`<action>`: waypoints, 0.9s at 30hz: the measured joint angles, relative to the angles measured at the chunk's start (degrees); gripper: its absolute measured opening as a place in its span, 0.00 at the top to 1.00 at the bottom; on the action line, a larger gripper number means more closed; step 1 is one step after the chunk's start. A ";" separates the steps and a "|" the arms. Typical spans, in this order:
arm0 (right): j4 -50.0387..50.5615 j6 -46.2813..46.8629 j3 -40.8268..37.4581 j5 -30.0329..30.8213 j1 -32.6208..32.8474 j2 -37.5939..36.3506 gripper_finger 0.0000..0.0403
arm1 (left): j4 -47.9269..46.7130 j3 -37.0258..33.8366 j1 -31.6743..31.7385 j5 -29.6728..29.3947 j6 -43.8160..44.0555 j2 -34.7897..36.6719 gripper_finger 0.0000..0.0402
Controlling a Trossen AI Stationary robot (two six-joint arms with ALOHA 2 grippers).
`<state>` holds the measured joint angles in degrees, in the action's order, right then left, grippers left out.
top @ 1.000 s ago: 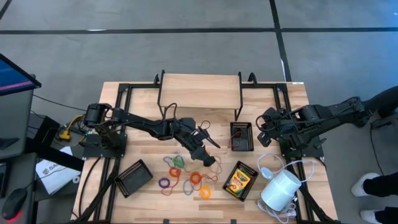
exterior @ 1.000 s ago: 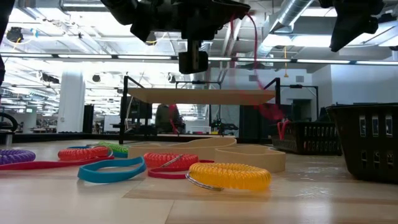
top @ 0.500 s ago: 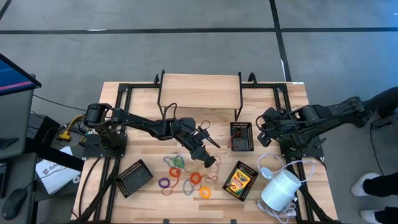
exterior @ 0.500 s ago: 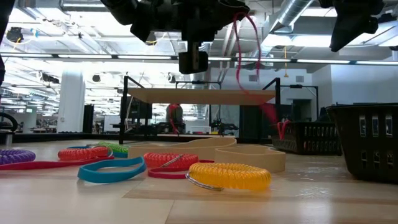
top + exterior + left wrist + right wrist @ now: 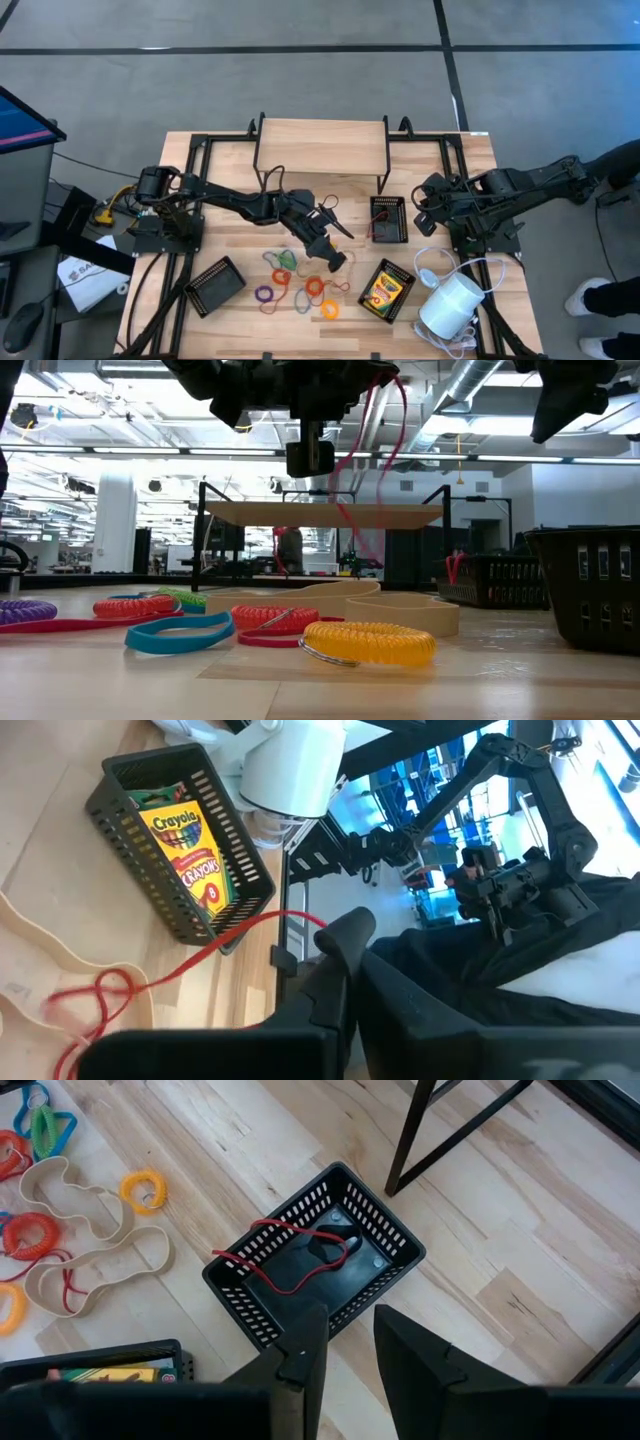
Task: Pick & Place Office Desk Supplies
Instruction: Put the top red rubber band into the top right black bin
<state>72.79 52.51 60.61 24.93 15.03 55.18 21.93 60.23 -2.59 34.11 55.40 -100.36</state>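
The left gripper (image 5: pixel 336 262) hung over the table's centre, jaws together, clamped on a thin red loop (image 5: pixel 375 460) that dangled beneath it. Loose coloured loops (image 5: pixel 296 285) lay at about seven o'clock from it. A crayon box (image 5: pixel 385 289) sat in a mesh tray at four o'clock. The right gripper (image 5: pixel 422 200) waited near the right edge beside another tray (image 5: pixel 316 1263) holding a red loop; it was partly open.

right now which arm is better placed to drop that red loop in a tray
Left: its end effector is shut on the red loop mid-table. The right end effector waits by the right edge.
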 joint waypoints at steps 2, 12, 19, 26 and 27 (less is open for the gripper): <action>0.00 0.00 -0.02 0.00 0.00 0.00 0.79 | 0.00 0.00 0.00 -0.01 -0.04 0.00 0.98; 0.00 0.02 -0.02 -0.87 0.00 0.00 0.79 | 0.00 0.00 0.00 -3.92 -0.11 0.00 0.93; 0.00 0.02 -0.02 -0.94 0.00 0.00 0.79 | -0.01 0.00 0.00 -4.11 -0.11 0.00 0.91; 0.00 0.00 -0.02 -0.94 0.00 0.00 0.79 | 0.00 0.00 0.00 -4.11 -0.11 0.00 0.89; 0.00 0.00 -0.02 -0.94 0.00 0.00 0.79 | 0.00 0.00 0.00 -4.11 -0.11 0.00 0.89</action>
<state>72.79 52.51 60.60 23.99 15.03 55.18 21.93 60.23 -2.59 30.00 55.29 -100.36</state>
